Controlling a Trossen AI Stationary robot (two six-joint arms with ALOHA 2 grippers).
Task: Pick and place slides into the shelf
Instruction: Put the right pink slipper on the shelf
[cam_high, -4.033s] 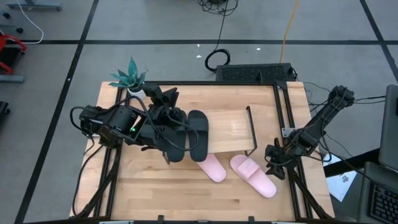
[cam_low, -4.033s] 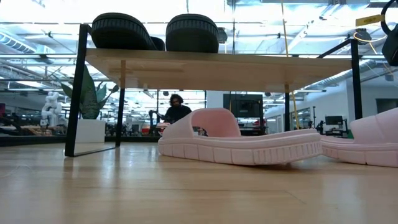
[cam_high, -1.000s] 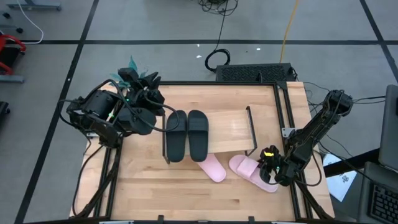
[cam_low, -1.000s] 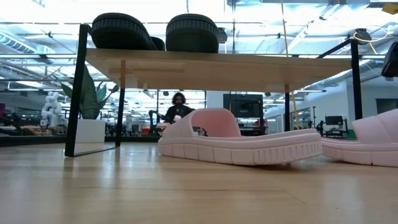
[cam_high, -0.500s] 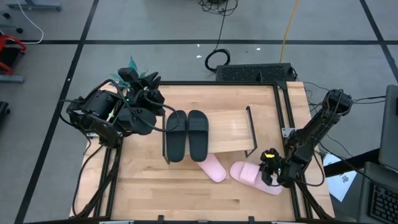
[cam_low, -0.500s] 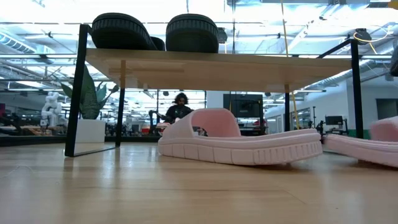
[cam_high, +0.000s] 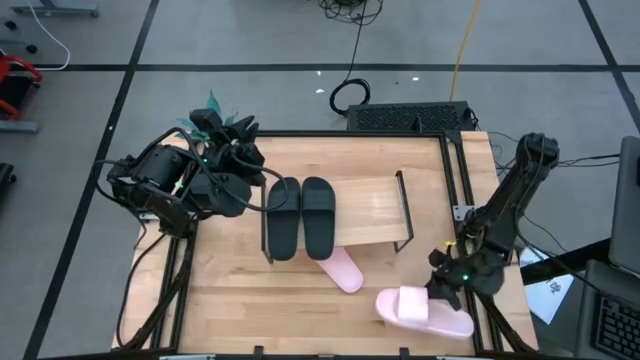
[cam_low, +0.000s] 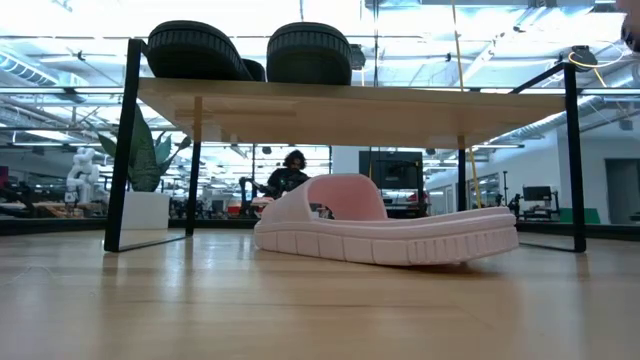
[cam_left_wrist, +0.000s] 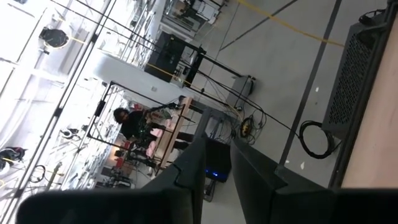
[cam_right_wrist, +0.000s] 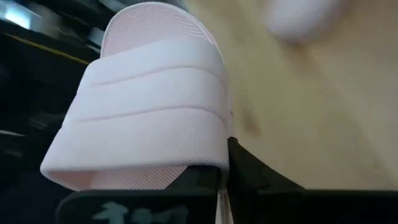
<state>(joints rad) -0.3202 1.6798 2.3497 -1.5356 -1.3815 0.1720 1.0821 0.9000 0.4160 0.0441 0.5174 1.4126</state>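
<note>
Two black slides (cam_high: 283, 218) (cam_high: 319, 215) lie side by side on the left part of the shelf (cam_high: 372, 205); the low view shows their soles (cam_low: 195, 50) on the board. One pink slide (cam_high: 343, 268) (cam_low: 385, 235) rests sole-down on the table at the shelf's near edge. My right gripper (cam_high: 443, 293) is shut on the other pink slide (cam_high: 415, 308) near the table's near right corner. My left gripper (cam_left_wrist: 217, 171) waits at the far left by the plant, fingers slightly apart with nothing between them. My right gripper pinches the pink slide by one side end of its wide strap (cam_right_wrist: 217, 146), where the strap runs down toward the sole. The fingers (cam_right_wrist: 249, 168) come from the table's right, slanting down. The slide lies roughly left-to-right, strap up, and no longer shows on the tabletop in the low view.
A potted plant (cam_high: 212, 125) stands at the table's far left corner. The shelf's thin black frame (cam_high: 403, 208) borders the board's bare right part. A black grille (cam_high: 410, 117) lies at the far edge. A person (cam_low: 285, 175) sits in the room behind.
My right gripper has gone toward the table's near edge and up, taking the right pink slide with it. The slide first tipped up at one end, then left the tabletop and turned to lie left-to-right. The left arm has moved up and back toward the plant; the other slides have kept still.
</note>
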